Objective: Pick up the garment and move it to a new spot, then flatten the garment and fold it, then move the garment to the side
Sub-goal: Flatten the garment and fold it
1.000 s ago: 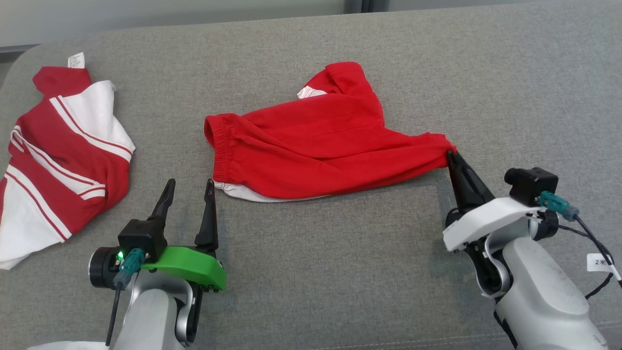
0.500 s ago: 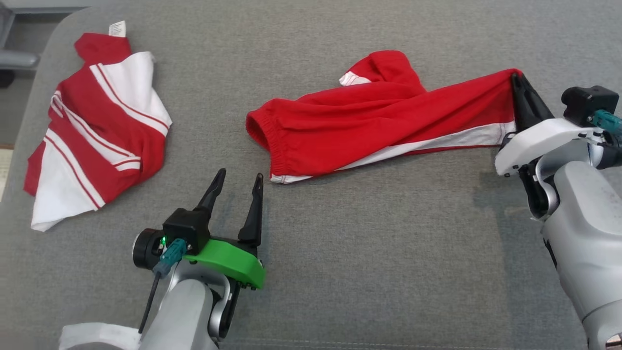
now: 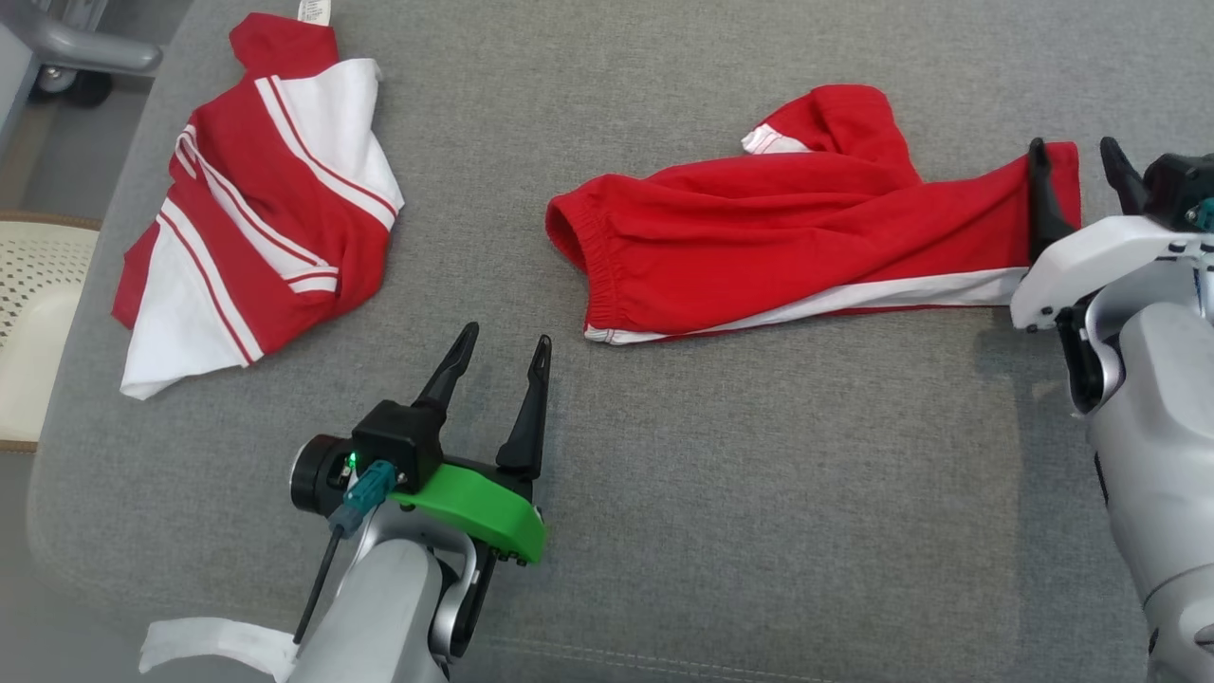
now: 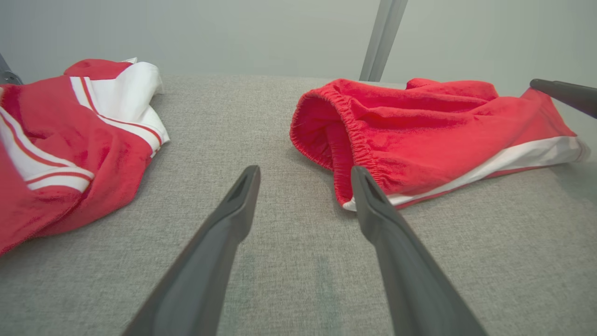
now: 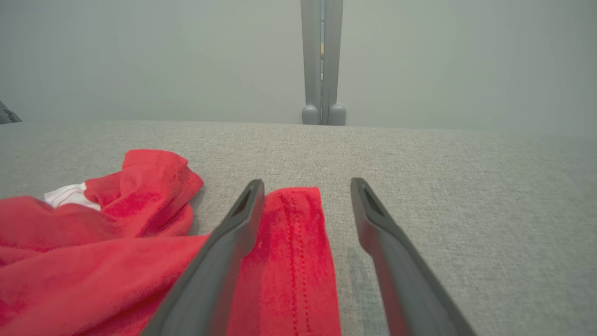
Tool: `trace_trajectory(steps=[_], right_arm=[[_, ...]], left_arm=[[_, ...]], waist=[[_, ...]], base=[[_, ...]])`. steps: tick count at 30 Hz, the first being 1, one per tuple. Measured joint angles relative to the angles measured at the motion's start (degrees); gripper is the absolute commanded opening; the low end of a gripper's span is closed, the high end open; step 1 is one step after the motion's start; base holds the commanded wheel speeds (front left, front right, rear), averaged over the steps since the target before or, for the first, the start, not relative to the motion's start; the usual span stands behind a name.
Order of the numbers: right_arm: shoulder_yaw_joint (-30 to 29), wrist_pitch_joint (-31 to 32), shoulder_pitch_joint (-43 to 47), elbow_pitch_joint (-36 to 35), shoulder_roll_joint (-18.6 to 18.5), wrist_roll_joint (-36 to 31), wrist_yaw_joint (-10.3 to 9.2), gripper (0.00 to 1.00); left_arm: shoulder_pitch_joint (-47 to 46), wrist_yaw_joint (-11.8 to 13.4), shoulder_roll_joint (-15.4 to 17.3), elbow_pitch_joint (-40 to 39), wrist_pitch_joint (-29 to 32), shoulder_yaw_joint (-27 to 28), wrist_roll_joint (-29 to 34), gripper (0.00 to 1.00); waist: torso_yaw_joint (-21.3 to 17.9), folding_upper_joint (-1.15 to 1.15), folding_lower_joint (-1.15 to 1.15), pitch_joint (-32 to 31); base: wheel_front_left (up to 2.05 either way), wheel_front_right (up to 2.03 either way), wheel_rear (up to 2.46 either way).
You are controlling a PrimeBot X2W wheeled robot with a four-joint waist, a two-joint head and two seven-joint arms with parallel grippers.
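Red garment [image 3: 787, 237] lies stretched across the grey upholstered surface [image 3: 759, 474], one leg bunched at the back. The right end effector [image 3: 1072, 144] stands open astride the hem. The left end effector [image 3: 506, 334], also open, sits near the waistband. A careless retreat could snag that hem and rumple the cloth.

Left pincer [image 3: 506, 334] green-mounted, right pincer [image 3: 1072, 144] white-mounted; black fingers [image 3: 528, 408], silver forearms [image 3: 1157, 493], teal connectors [image 3: 365, 489].
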Motion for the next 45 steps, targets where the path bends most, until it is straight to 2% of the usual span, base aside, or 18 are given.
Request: trace_trajectory(steps=[5, 13, 19, 23, 25, 27, 36, 45], right_arm=[[-0.2, 0.0, 6.7, -5.9, 2.7, -0.5, 0.00, 1.00], [2.2, 0.0, 17.0, -13.5, 4.9, 4.1, 0.00, 1.00], [3.3, 0.0, 20.2, -16.5, 5.4, 6.0, -0.01, 1.00], [3.3, 0.0, 20.7, -17.8, 5.8, 7.0, 0.00, 1.00], [3.3, 0.0, 20.9, -18.0, 5.8, 7.5, 0.00, 1.00], [3.6, 0.0, 21.2, -18.4, 5.8, 7.8, 0.00, 1.00], [4.5, 0.0, 21.1, -20.8, 6.4, 9.1, 0.00, 1.00], [6.2, 0.0, 20.9, -21.8, 6.8, 9.7, 0.00, 1.00]], left_arm=[[-0.9, -0.9, 0.0, 0.9, 0.0, 1.0, -0.1, 1.00], [-3.0, -1.2, 0.0, 7.6, 0.0, 3.7, -2.0, 1.00], [-5.7, -1.7, -0.1, 12.7, 0.0, 6.7, -1.9, 1.00], [-7.0, -1.9, 0.0, 13.2, 0.0, 9.2, -0.8, 1.00], [-7.0, -1.9, -0.1, 13.2, 0.0, 9.8, -0.7, 0.46], [-7.0, -2.1, -0.1, 13.9, 0.0, 10.4, 0.0, 0.00], [-8.4, -2.3, -0.1, 11.6, 0.0, 15.0, 3.6, 0.00], [-11.4, 0.0, 0.5, 13.7, 0.0, 22.2, 8.5, 0.00]], waist=[[-2.7, 0.00, 0.00, -0.5], [-10.0, 0.00, 0.00, -2.3], [-15.2, 0.00, 0.00, -3.0], [-17.9, 0.00, 0.00, -3.2], [-18.4, 0.00, 0.00, -3.2], [-19.2, 0.00, 0.00, -3.2], [-19.5, 0.00, 0.00, -2.7], [-21.3, 0.00, 0.00, -1.4]], base=[[0.00, 0.00, 0.00], [0.00, 0.00, 0.00], [0.00, 0.00, 0.00], [0.00, 0.00, 0.00], [0.00, 0.00, 0.00], [0.00, 0.00, 0.00], [0.00, 0.00, 0.00], [0.00, 0.00, 0.00]])
